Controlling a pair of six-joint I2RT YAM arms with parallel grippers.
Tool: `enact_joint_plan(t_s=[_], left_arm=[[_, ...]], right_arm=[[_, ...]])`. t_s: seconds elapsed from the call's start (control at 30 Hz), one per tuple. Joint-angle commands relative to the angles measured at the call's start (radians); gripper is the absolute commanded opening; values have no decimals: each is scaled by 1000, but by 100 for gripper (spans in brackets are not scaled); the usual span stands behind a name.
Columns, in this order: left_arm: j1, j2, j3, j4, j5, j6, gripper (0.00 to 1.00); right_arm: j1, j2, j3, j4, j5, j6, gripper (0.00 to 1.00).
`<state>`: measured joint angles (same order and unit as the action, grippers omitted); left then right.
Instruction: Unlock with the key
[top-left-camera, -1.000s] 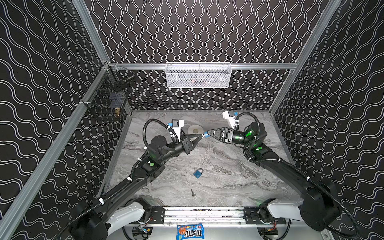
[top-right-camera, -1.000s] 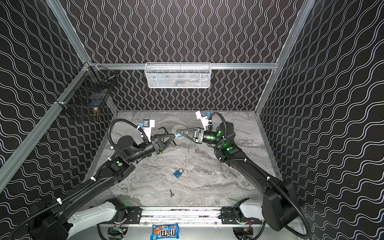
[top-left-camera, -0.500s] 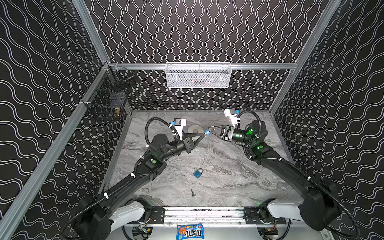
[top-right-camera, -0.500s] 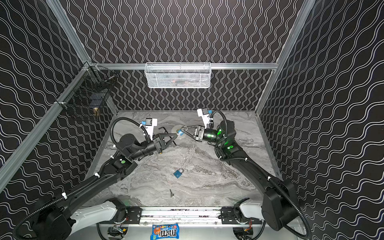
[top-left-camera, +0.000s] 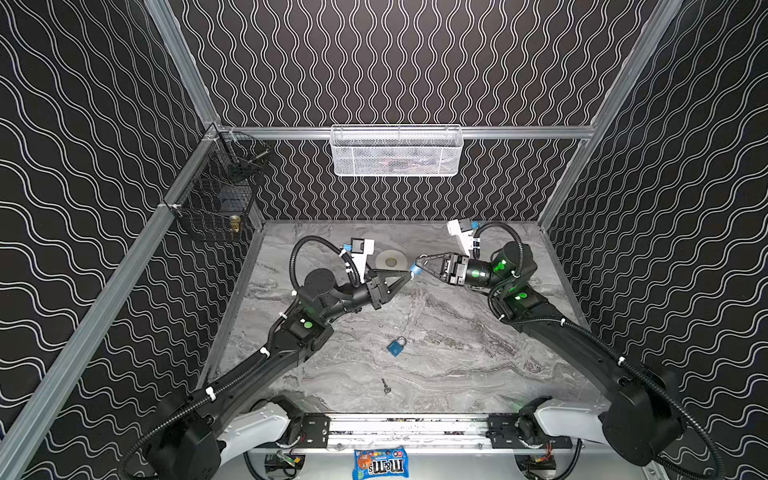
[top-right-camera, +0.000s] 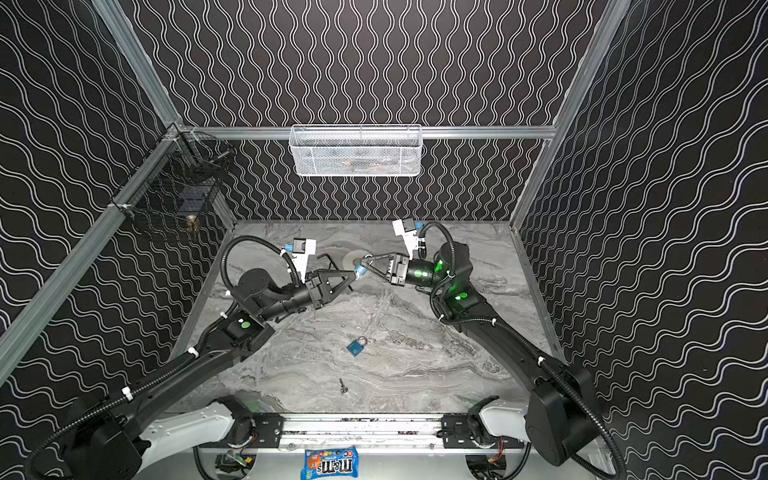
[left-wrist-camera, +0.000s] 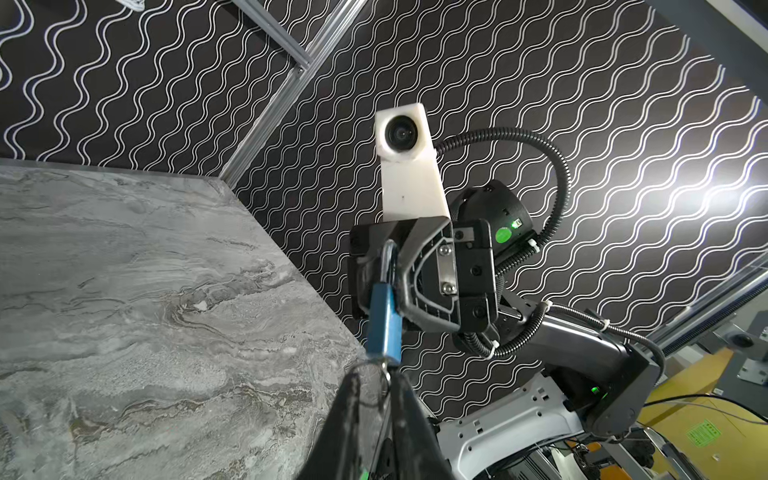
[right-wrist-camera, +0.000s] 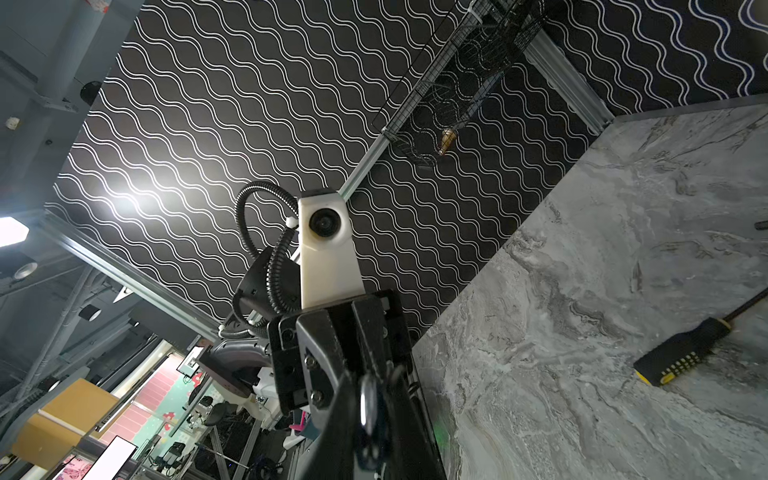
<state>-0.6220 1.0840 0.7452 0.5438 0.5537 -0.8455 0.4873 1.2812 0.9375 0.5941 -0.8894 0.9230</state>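
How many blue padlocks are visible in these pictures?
2. The raised padlock is gripped by its shackle in the right hand; the second padlock lies on the table, mid-front. The black wire basket may hide others.

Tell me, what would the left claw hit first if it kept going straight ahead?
The blue padlock, gripped by the right claw. The left claw points at its bottom end and looks nearly touching, though the exact gap is hard to judge.

Desk front middle is left open, save loose padlock and key; back middle is blocked by disc, left end effector, right end effector, joined at held padlock.
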Motion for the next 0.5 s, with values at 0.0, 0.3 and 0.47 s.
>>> enact_joint_plan(t_s=[0.0,0.3,0.47], left_arm=[[0,-4,-22,91,1,-52,21],[-6,45,-30,214,-17,-113,11],[-9,70,-26,268,-3,-136,9]], right_arm=[[0,-6,-7,48,37,8,0],[8,-27,-54,123,115,55,0],[18,-26,-65,136,139,44,0]])
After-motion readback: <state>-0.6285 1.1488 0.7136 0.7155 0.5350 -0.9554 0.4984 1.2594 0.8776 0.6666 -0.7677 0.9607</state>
